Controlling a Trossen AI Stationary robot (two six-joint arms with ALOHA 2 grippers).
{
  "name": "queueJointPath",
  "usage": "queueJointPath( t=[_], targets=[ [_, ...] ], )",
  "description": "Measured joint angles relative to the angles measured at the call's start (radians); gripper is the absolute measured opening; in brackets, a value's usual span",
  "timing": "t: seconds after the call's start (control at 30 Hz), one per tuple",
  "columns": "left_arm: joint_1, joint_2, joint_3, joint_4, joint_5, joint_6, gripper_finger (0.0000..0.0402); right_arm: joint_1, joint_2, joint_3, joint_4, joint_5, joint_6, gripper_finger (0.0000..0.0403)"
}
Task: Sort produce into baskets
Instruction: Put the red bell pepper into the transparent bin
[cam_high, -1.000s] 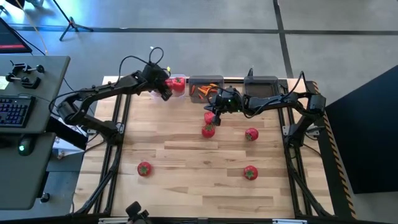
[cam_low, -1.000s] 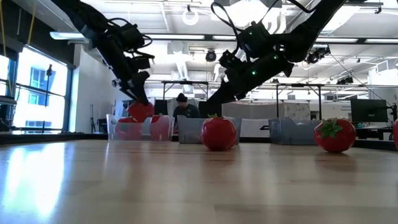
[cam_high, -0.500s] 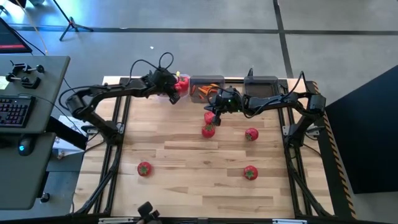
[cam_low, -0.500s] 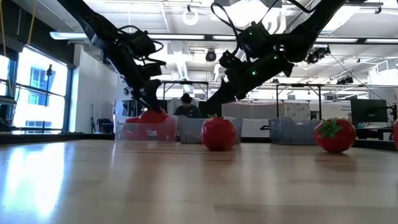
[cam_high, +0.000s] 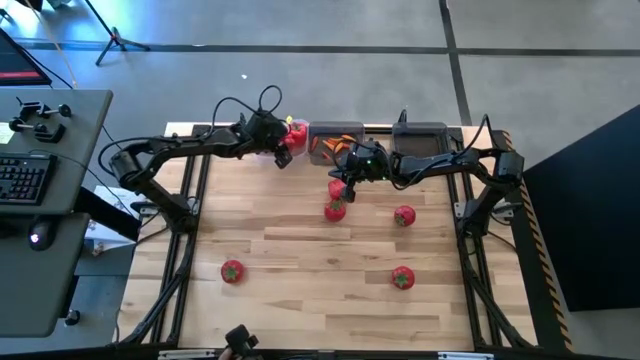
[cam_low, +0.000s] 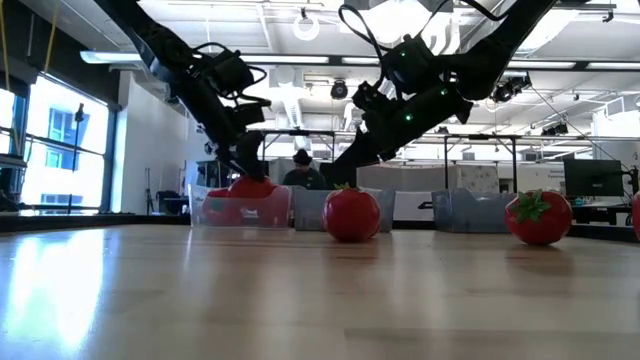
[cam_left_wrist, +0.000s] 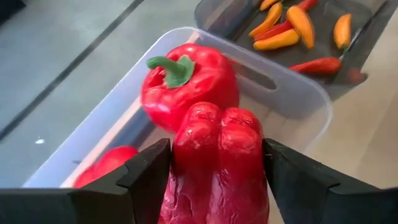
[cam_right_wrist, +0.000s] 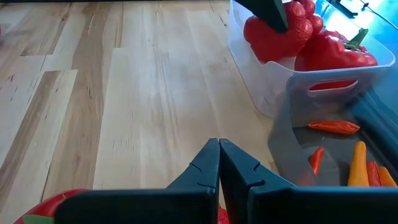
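My left gripper (cam_high: 284, 143) reaches slanting down into the clear basket (cam_left_wrist: 298, 87) at the table's far edge. It is open, with a lumpy red pepper (cam_left_wrist: 217, 155) between its fingers; the pepper sits low in the basket beside a pepper with a green stem (cam_left_wrist: 193, 81). My right gripper (cam_right_wrist: 219, 163) is shut, hovering over the table near a tomato (cam_right_wrist: 43, 208); it holds nothing. Orange and red chili peppers (cam_left_wrist: 292, 34) lie in the middle grey basket (cam_high: 332, 132). My left gripper's fingers (cam_left_wrist: 149, 174) stand close on both long sides of the lumpy pepper, coming slanting down from the table's left. Whether they touch it, I cannot tell. The pepper lies inside the clear basket, against the stemmed pepper.
A second grey basket (cam_high: 420, 135) stands right of the middle one. Loose tomatoes lie on the wood (cam_high: 335, 210), (cam_high: 404, 215), (cam_high: 232, 271), (cam_high: 402, 278). A person shows in the room behind the baskets (cam_low: 300, 170).
My left gripper has gone toward the table's right edge and down, carrying the lumpy pepper from above the clear basket's left end into the basket. The clear basket has slid a little toward the right, against the middle grey one.
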Motion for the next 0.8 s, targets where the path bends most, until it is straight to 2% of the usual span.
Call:
queueJointPath(
  t=[0.13,0.43,0.6,0.8],
  targets=[
    [0.0,-0.024,-0.001,-0.019,-0.049,0.071,0.0239,0.0,0.0,0.0,-0.001,0.0,0.0,0.0],
    [0.002,-0.039,0.002,-0.147,-0.023,0.186,0.0229,0.0,0.0,0.0,-0.003,0.0,0.0,0.0],
    [0.011,-0.035,0.003,-0.18,-0.02,0.158,0.0191,0.0,0.0,0.0,-0.002,0.0,0.0,0.0],
    [0.04,-0.015,0.005,-0.215,-0.007,0.152,0.0113,0.0,0.0,0.0,-0.003,0.0,0.0,0.0]
  ],
)
